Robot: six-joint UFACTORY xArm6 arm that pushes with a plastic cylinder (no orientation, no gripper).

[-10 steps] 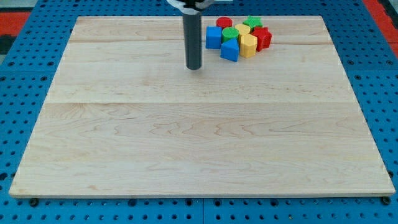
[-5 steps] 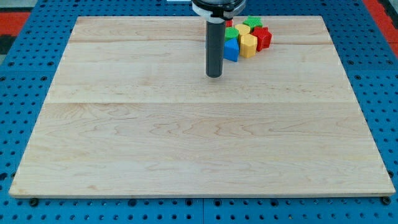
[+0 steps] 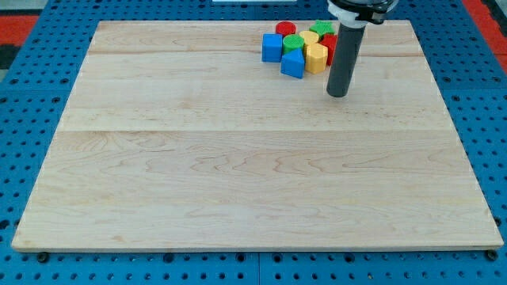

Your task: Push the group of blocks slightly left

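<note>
Blocks sit bunched together near the view's top edge of the wooden board (image 3: 238,158), a little to the view's right of its middle. At the view's left of the bunch is a blue cube (image 3: 272,47), with a red cylinder (image 3: 285,29) just above it and a green cylinder (image 3: 293,42) beside that. A blue wedge-like block (image 3: 293,63) lies at the bunch's lower edge, touching a yellow block (image 3: 316,57); a second yellow block (image 3: 310,38) shows behind it. A green star-shaped block (image 3: 321,28) is at the top. A red block (image 3: 329,45) peeks out at the view's right, mostly hidden behind my rod (image 3: 345,55), so I cannot be sure of its shape.

My tip (image 3: 337,95) rests on the board just below and to the view's right of the bunch, near the yellow block but apart from it. I carry no jaws, only the bare rod, and it holds nothing.

No bins or trays are on the board. It is pale wood with long seams, lying on a blue pegboard table (image 3: 32,119) full of holes. A red patch (image 3: 487,16) shows at the view's top right corner.
</note>
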